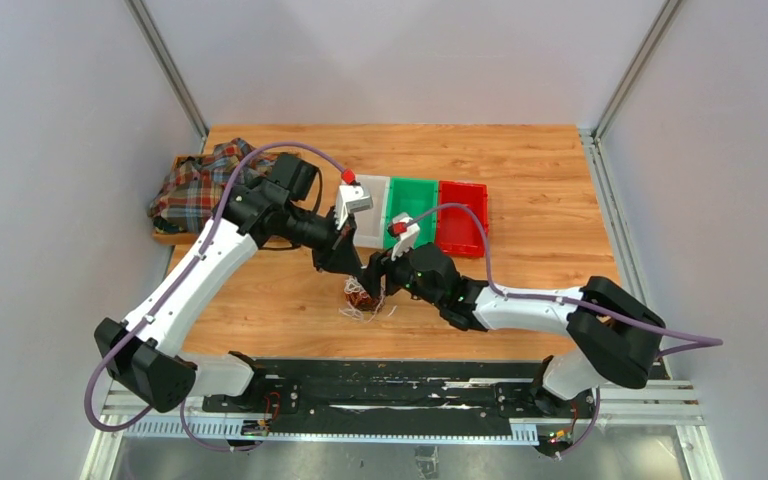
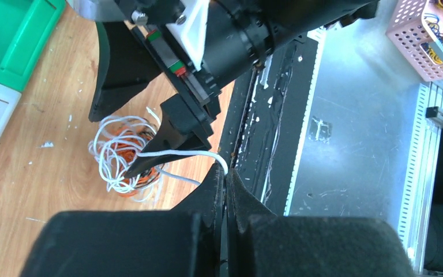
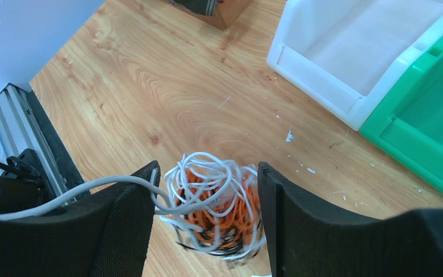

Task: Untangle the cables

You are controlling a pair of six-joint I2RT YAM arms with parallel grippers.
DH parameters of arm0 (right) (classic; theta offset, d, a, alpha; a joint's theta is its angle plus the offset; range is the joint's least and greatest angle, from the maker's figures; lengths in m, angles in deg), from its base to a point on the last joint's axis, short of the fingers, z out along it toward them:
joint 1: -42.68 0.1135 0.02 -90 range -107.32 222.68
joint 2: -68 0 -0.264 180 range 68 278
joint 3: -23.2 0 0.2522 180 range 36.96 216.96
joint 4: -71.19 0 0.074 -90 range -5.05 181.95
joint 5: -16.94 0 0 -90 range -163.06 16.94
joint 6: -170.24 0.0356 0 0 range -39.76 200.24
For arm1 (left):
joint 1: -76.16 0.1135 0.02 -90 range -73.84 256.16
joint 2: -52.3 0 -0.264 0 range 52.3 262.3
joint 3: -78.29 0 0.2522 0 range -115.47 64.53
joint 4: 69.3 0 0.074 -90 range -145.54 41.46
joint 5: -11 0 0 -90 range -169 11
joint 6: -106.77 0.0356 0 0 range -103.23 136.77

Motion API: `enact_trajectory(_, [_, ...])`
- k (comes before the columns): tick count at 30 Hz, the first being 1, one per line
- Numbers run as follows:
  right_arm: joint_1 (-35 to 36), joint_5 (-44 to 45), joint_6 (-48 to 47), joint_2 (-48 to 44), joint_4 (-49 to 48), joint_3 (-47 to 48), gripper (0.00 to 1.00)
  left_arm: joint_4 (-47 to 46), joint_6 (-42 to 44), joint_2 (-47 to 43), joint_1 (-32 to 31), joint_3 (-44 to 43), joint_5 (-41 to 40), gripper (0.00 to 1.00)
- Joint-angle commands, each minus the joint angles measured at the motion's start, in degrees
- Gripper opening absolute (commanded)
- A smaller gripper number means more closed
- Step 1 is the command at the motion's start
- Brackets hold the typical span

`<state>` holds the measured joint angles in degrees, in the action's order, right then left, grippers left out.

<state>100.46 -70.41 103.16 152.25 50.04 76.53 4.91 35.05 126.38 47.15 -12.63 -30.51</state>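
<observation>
A light-brown wooden tabletop point(image 1: 520, 160) fills the middle of the overhead view. Two white-and-black robot arms bend inward over it, the left arm point(image 1: 200, 270) from the near left and the right arm point(image 1: 530, 305) from the near right. Their wrists meet close together on the near side of the table's centre. At the far left corner lies a crumpled red, green and blue plaid cloth point(image 1: 195, 185). Three shallow plastic bins stand in a row toward the far edge, side by side: a white bin point(image 3: 346, 69), a green bin point(image 3: 432, 115) and a red bin point(image 1: 460, 215). On the near side of the bins, on bare wood, sits the tangle of thin cables point(image 3: 213, 208), a loose ball of white loops wound around orange-red coils, with a few dark strands low in it. The right gripper point(image 3: 206, 173) is spread wide and stands over this ball, one black finger on either side, gripping nothing. The left gripper point(image 2: 226, 179) is just beside it, higher up. Its two black fingers are pressed together with only a slit between them, pinching the end of a single white cable point(image 2: 179, 153). That strand runs out of the ball and, in the right wrist view, crosses one finger of the right gripper. Small white specks point(image 3: 290, 137) dot the wood between the ball and the bins.
</observation>
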Motion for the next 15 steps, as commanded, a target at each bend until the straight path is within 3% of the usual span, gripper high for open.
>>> enact_trajectory(1, [0.76, 3.72, -0.09, 1.13, -2.61, -2.38, 0.62, 2.19, -1.61, -1.08, -0.05, -4.34, 4.26, 0.0])
enact_trajectory(15, [0.76, 4.25, 2.55, 3.72, -5.08, -8.47, 0.57, 5.95, -3.11, -0.87, -0.01, -26.61, 0.37, 0.0])
